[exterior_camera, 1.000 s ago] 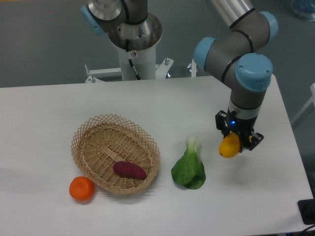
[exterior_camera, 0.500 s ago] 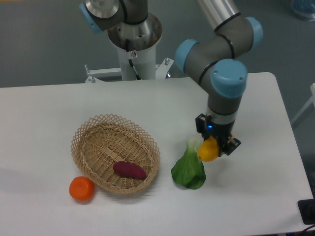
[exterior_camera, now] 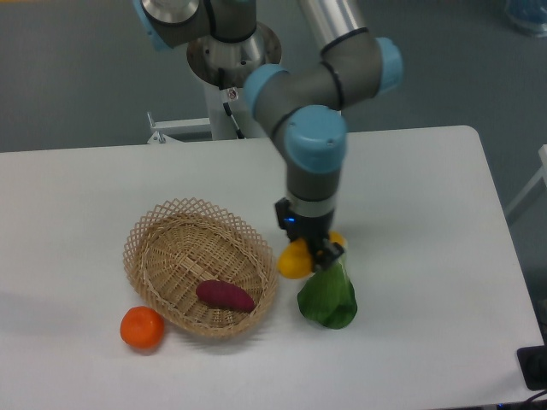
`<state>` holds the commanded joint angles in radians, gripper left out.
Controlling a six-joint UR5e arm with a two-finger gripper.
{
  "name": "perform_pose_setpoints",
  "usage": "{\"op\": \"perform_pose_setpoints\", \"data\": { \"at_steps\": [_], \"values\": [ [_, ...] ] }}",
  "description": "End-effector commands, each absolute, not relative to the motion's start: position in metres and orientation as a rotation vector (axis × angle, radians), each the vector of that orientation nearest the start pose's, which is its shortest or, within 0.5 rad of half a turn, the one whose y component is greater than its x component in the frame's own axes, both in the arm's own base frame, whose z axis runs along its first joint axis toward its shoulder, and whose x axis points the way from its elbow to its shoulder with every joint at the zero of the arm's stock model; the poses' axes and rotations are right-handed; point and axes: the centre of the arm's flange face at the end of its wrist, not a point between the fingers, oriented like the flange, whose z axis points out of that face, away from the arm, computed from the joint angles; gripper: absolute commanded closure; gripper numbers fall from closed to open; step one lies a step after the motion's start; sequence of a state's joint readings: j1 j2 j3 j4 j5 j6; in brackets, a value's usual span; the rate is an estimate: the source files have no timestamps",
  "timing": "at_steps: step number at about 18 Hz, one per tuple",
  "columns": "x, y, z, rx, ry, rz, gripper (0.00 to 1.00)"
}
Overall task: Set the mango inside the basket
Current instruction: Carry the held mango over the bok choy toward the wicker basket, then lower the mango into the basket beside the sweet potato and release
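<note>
Beside the basket (exterior_camera: 162, 248), gripper (exterior_camera: 309, 253) clamps mango (exterior_camera: 294, 260).

Yellow-orange on the mango (exterior_camera: 295, 260), light tan with a looped lattice rim on the basket (exterior_camera: 150, 227), dark purple on the sweet potato (exterior_camera: 225, 295) inside it. Bright orange on the round fruit (exterior_camera: 142, 327), deep green with a paler stalk end (mostly hidden) on the leafy vegetable (exterior_camera: 328, 296), plain white on the bench (exterior_camera: 427, 299). Grey with pale blue joint caps on the arm (exterior_camera: 312, 120), black on the fingers (exterior_camera: 327, 253) and the gripper (exterior_camera: 308, 248) housing, a small blue light glowing on it.
</note>
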<state>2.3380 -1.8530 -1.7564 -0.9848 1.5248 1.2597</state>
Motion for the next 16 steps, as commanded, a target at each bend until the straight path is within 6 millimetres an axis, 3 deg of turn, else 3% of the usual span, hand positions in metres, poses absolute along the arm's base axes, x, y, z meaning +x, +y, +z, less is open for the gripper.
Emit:
{"op": "perform_pose_setpoints", "data": {
  "at_steps": [4, 9, 16],
  "values": [
    [-0.248, 0.542, 0.305, -2.931, 0.784, 0.097, 0.57],
    [-0.202, 0.565, 0.289, -2.949, 0.773, 0.051, 0.57],
    [-0.173, 0.577, 0.27, -2.968, 0.789, 0.008, 0.55]
  ]
}}
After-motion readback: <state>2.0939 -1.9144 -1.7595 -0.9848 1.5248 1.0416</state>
